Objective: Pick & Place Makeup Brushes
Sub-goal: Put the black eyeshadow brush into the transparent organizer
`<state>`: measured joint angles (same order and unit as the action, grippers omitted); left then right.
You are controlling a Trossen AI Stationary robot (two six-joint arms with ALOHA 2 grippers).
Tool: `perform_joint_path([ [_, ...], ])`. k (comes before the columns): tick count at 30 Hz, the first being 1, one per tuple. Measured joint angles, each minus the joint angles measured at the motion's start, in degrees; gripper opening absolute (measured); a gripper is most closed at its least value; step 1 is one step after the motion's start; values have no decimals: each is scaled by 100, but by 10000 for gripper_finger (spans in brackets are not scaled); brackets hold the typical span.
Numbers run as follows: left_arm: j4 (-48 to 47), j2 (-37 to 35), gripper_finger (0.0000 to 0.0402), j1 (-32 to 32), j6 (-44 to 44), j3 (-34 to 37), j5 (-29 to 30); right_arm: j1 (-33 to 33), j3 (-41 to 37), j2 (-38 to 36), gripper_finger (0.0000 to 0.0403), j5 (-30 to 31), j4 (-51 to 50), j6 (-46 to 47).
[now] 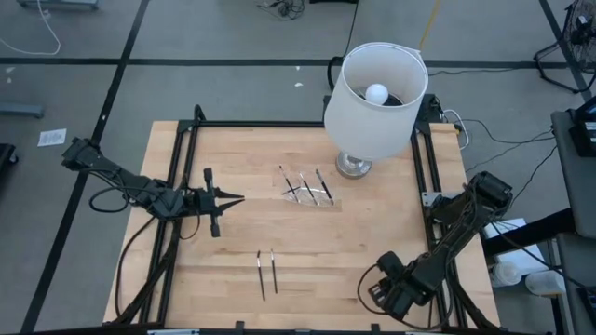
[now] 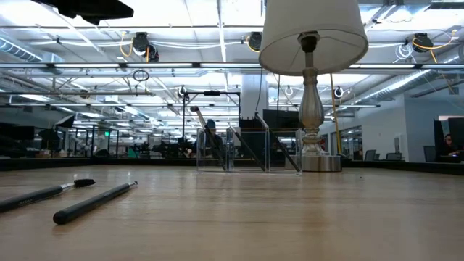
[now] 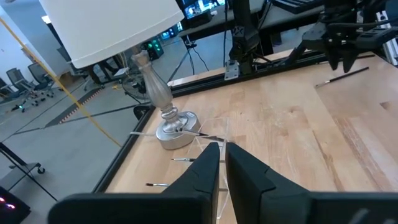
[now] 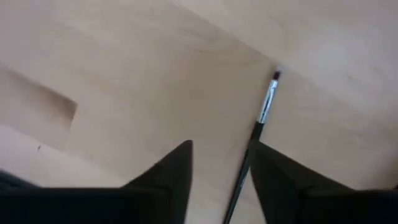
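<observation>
A clear organizer point(image 1: 309, 192) stands mid-table next to the lamp base, with several thin dark brushes point(image 1: 322, 183) leaning in it; it also shows in the low view point(image 2: 239, 151). Two brushes point(image 1: 267, 272) lie flat on the table near its front edge, seen close in the low view point(image 2: 93, 202). My left gripper point(image 1: 238, 197) is shut and empty, level above the table left of the organizer, pointing at it point(image 3: 222, 147). My right gripper point(image 1: 380, 290) is open, low over the table's near right corner. A brush point(image 4: 266, 109) lies on the wood by one of its fingers. My right gripper points down at the table, and the brush's black handle point(image 4: 244, 168) runs along the inner edge of one finger point(image 4: 280, 180). I cannot tell whether the finger touches it. The brush lies flat on the wood.
A lamp with a white shade point(image 1: 375, 88) and silver base point(image 1: 354, 166) stands at the far right, close behind the organizer. Black frame rails point(image 1: 182, 158) run along the table's left, right and far sides. Bare wood lies between the organizer and the two loose brushes.
</observation>
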<state>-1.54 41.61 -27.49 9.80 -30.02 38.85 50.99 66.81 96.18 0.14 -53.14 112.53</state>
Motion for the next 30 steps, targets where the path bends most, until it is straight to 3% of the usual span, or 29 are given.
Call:
perform_joint_path([
  [6,8,2,37,0,20,0,0,19,-406,-4,196,-72,330,478],
  [14,9,0,37,0,34,0,0,42,-1552,-50,186,-462,1792,824],
  [21,8,0,37,0,7,0,0,76,-1919,-52,135,-621,1938,798],
  [28,7,2,37,0,-51,0,0,82,-1923,-24,24,-642,1607,739],
  [30,8,0,37,-2,-81,0,0,82,-1923,-21,9,-639,1579,593],
])
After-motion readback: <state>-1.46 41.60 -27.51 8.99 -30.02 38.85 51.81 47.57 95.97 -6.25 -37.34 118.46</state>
